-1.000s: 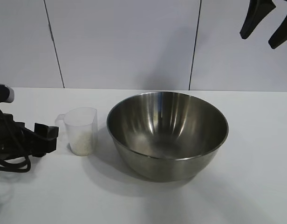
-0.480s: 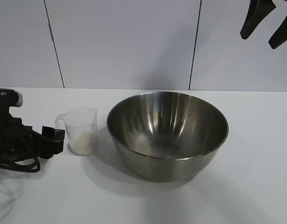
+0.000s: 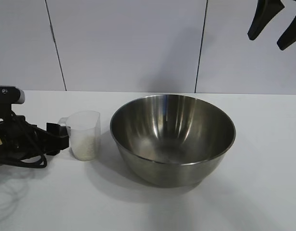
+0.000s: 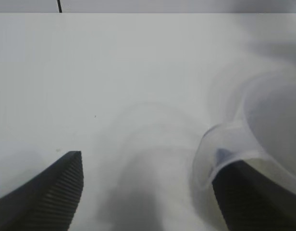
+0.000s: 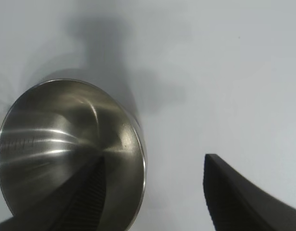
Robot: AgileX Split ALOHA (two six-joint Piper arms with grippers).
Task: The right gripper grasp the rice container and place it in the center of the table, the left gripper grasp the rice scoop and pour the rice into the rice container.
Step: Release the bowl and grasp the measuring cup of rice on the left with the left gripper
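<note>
Here, one large round rice container (image 3: 172, 137) of shiny stainless steel sits near the middle of the flat white surface (image 3: 263, 183), its wide rim smooth and its curved inner wall streaked with reflections. Just beside it, on the left arm's side, stands one small rice scoop (image 3: 84, 134), a translucent clear plastic cup with a thin side handle and a pouring lip; it is upright and apart from the bowl. A whitish heap of rice (image 3: 84, 147) fills its lower part, grains too fine to count.

The left tool (image 3: 59, 136) lies low over the surface, black and trailing cables, its two tapered, ribbed fingers (image 4: 56, 192) spread wide. In the left wrist view the scoop's handle sits just at one finger; nothing is gripped.

The right tool (image 3: 275, 24) hangs high above the surface beyond the bowl, its two pointed black fingers parted and holding nothing.
</note>
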